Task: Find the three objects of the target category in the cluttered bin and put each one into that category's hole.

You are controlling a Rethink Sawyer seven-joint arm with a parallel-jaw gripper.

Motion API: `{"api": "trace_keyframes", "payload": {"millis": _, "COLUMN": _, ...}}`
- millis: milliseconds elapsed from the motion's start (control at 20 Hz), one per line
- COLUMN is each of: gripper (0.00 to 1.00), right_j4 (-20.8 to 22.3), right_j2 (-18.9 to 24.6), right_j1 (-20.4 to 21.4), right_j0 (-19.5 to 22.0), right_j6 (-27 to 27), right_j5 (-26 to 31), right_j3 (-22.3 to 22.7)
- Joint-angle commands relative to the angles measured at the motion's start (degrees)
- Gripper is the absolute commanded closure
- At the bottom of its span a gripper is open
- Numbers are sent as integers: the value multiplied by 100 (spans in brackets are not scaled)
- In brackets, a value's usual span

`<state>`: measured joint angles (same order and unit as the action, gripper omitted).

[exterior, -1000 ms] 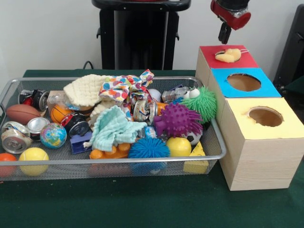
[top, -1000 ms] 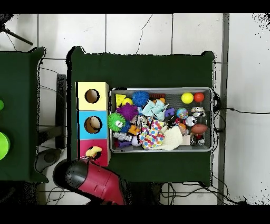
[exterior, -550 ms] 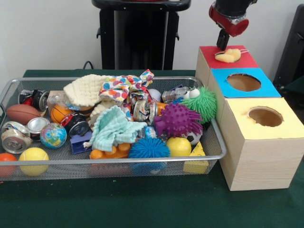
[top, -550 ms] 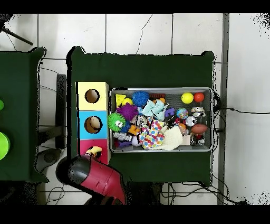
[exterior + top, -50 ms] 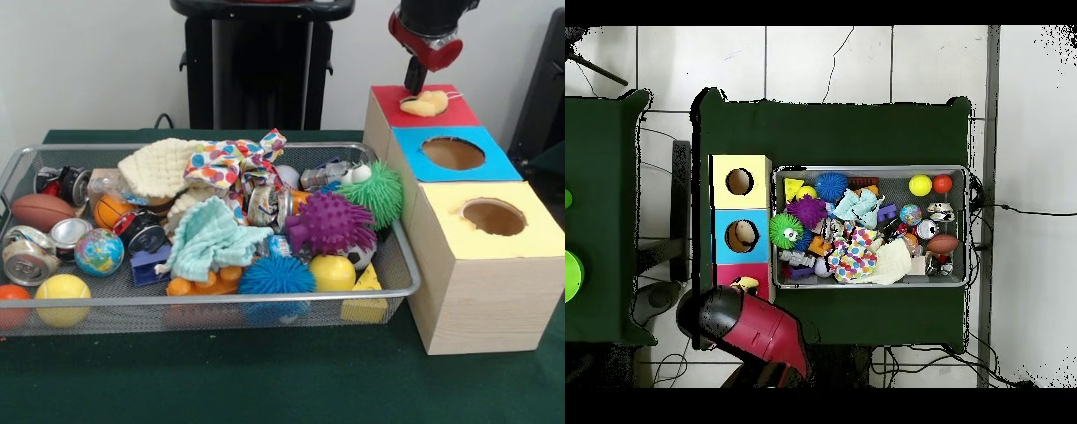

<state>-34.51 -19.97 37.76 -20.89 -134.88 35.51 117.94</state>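
Note:
My gripper [image 5: 413, 81] hangs at the back right, just above the red-topped box [image 5: 450, 113], its tip at the upper left edge of a pale yellow soft object [image 5: 424, 103] that lies on the box's hole. It does not hold that object. In the overhead view the red arm [image 5: 755, 325] covers the lower part of the red box, and the yellow object [image 5: 745, 285] peeks out. The wire bin [image 5: 221, 300] holds a cream knitted cloth [image 5: 159, 166], a polka-dot cloth [image 5: 231, 161] and a teal cloth [image 5: 212, 237] among the clutter.
A blue-topped box [image 5: 494, 166] and a yellow-topped box [image 5: 530, 231] stand in a row in front of the red one. The blue box's hole [image 5: 742, 236] shows something inside. Spiky balls, cans, smooth balls and a small football fill the bin.
The gripper has dropped and shifted slightly left, from above the red box down to the yellow object. In the overhead view the arm has slid further over the red box.

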Motion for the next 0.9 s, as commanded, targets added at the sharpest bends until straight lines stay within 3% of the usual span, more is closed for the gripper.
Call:
{"api": "trace_keyframes", "payload": {"millis": 50, "gripper": 100, "right_j4": -459, "right_j2": 354, "right_j1": -412, "right_j0": 78, "right_j6": -1804, "right_j5": -245, "right_j3": -1011}}
{"api": "trace_keyframes", "payload": {"millis": 400, "gripper": 100, "right_j4": 0, "right_j2": -18, "right_j1": -111, "right_j0": 97, "right_j6": -1872, "right_j5": 1016, "right_j3": -1354}}
{"api": "trace_keyframes", "payload": {"millis": 900, "gripper": 100, "right_j4": -6, "right_j2": -207, "right_j1": -226, "right_j0": 169, "right_j6": -1969, "right_j5": 1609, "right_j3": -1834}}
